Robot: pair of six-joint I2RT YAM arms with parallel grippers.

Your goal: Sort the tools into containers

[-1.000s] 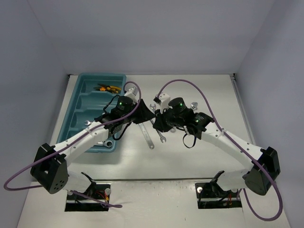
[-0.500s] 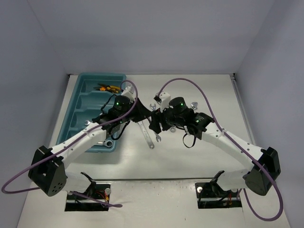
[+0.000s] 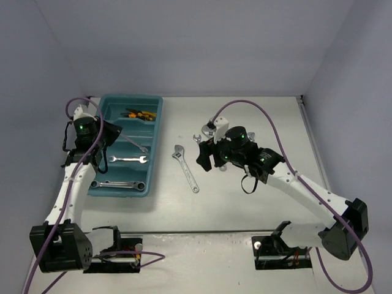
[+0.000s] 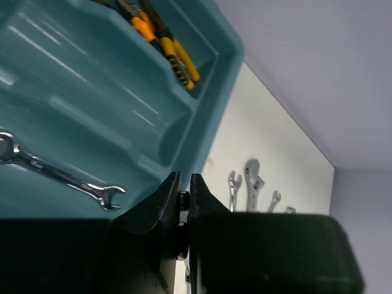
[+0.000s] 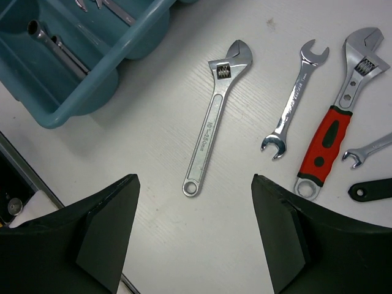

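Teal-blue rectangular plastic tray (image 3: 120, 193) lies on the left half of the white bench (image 3: 245, 211), its long side running from near to far. The walls are glossy and rounded. Low ribs divide the interior into four long compartments set one behind another.

Contents of the tray:
- Farthest compartment: orange-and-yellow-handled pliers (image 3: 138, 113).
- Third compartment from the far end: a silver combination wrench (image 3: 127, 159), lying flat along the compartment.
- Nearest compartment: a second silver wrench (image 3: 119, 184), also lying lengthwise.

The left gripper (image 3: 109, 131) hangs over the left part of the tray, above the far compartments. In the left wrist view its jaws are pressed almost together, with a silver wrench held between them.

The right gripper (image 5: 193, 208) hangs above the bench to the right of the tray. Its jaws are spread wide and hold nothing. Its fingers (image 5: 107, 239) touch no tool.

Tools lying loose on the bench, all flat and apart from one another:
- A silver adjustable wrench (image 5: 214, 122), just right of the tray, with its hanging-hole end towards the right gripper.
- A silver open-ended wrench (image 5: 294, 101), beside it.
- A red-and-black-handled adjustable wrench (image 5: 337, 122), next in line.
- A small silver wrench (image 5: 367, 150), cut off by the frame edge.
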